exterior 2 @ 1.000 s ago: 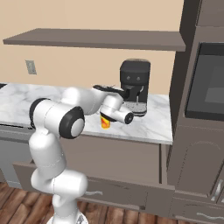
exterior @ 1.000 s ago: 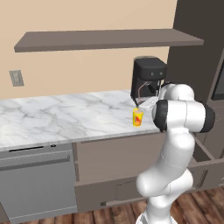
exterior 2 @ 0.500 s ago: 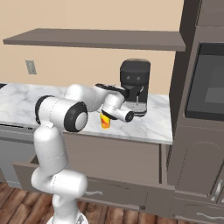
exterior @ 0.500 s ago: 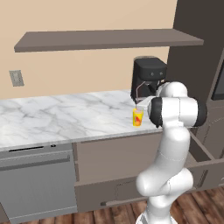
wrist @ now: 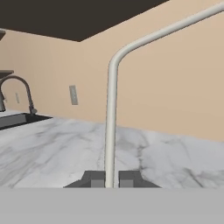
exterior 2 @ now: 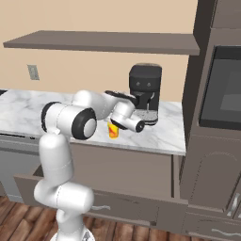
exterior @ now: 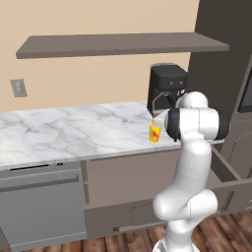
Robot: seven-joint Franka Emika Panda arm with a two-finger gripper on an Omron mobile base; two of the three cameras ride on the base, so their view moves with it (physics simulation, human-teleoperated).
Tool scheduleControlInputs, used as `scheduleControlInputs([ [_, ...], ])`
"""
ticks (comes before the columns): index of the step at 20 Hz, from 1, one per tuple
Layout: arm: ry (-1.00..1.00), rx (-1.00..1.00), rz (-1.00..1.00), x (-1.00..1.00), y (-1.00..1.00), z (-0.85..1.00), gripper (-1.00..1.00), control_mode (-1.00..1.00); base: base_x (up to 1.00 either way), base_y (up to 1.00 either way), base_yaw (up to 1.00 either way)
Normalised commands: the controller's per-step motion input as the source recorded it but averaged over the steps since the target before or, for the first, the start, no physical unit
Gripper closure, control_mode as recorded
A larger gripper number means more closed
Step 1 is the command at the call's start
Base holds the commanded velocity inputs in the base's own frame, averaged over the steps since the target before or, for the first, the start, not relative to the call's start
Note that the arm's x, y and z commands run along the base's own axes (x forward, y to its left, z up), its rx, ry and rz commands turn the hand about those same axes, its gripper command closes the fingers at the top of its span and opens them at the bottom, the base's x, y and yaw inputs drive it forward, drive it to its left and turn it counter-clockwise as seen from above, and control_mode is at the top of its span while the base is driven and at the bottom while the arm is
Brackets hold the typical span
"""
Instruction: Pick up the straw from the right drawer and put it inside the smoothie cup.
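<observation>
Gripper (wrist: pixel 111 179) clenched on the straw (wrist: pixel 111 127): in the hand view the two dark fingertips (wrist: pixel 93 178) press against either side of the thin stem, which rises between them and bends over near its top toward the upper right. From the left base view the straw (exterior: pixel 153 109) stands roughly upright over the smoothie cup (exterior: pixel 155 132), its lower end at the cup's mouth; whether the tip is inside the cup cannot be told. The cup sits on the marble counter (exterior: pixel 74 133), just in front of the black coffee machine (exterior: pixel 166 88). In the right base view the hand hangs close over the cup (exterior 2: pixel 113 130), partly covering it. Right drawer (exterior: pixel 224 170) stands pulled open below the counter, beside the arm.
</observation>
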Motion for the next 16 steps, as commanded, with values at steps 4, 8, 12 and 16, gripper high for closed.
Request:
scheduleControlInputs([
  [4, 0.0, 0.0, 0.0, 0.02, 0.0, -0.16, 1.0, -1.0, 0.0, 0.0, 0.0],
  [8, 0.0, 0.0, 0.0, 0.03, 0.0, -0.12, 1.0, -1.0, 0.0, 0.0, 0.0],
  [12, 0.0, 0.0, 0.0, 0.0, -0.01, -0.09, 1.0, -1.0, 0.0, 0.0, 0.0],
  [16, 0.0, 0.0, 0.0, 0.0, -0.05, -0.06, 1.0, -1.0, 0.0, 0.0, 0.0],
])
